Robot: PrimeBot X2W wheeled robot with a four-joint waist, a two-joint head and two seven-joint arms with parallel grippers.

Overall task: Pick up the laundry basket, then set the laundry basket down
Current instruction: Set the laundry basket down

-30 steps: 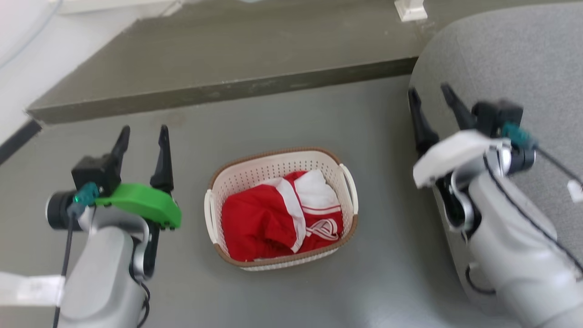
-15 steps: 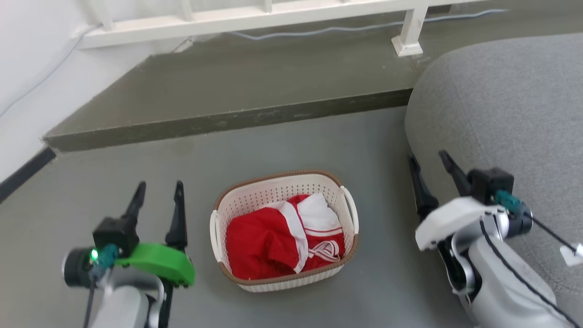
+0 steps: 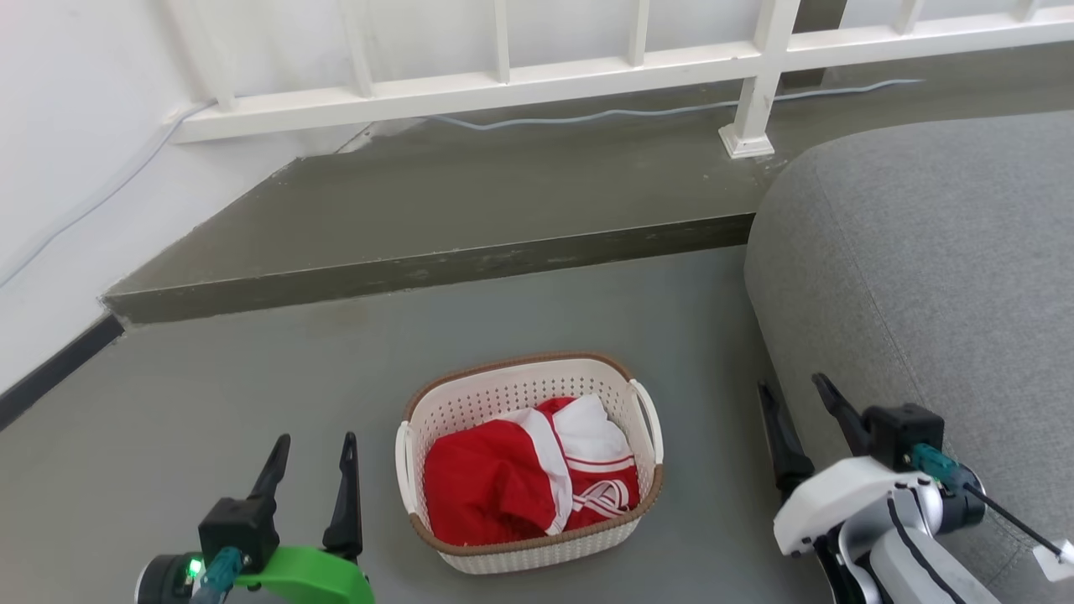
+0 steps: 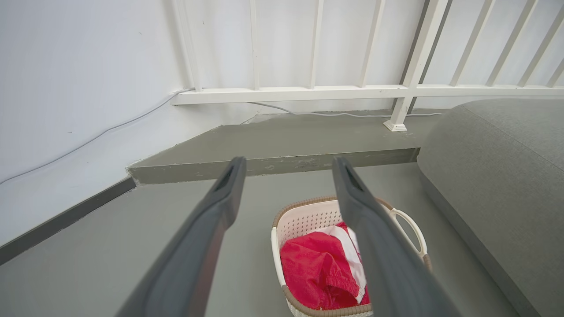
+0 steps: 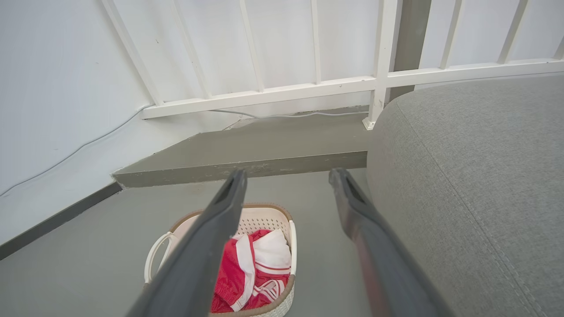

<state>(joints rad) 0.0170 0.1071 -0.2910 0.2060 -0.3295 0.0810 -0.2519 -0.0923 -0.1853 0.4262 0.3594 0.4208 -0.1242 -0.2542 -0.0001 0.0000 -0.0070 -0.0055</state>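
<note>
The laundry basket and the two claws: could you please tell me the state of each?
laundry basket: upright on the floor, not gripped, holding red and white clothing.
left claw: open, empty, apart from the basket.
right claw: open, empty, apart from the basket.

A grey sofa [image 3: 923, 268] sits beside a raised step [image 3: 470, 210] under a white railing [image 3: 503, 84].

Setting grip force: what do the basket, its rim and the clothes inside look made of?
Basket: cream moulded plastic by the look, matt, with regular rows of holes. Rim: brown woven-look band, probably moulded plastic too, though a real weave cannot be ruled out. Clothes: soft red and white fabric, crumpled into folds.
</note>
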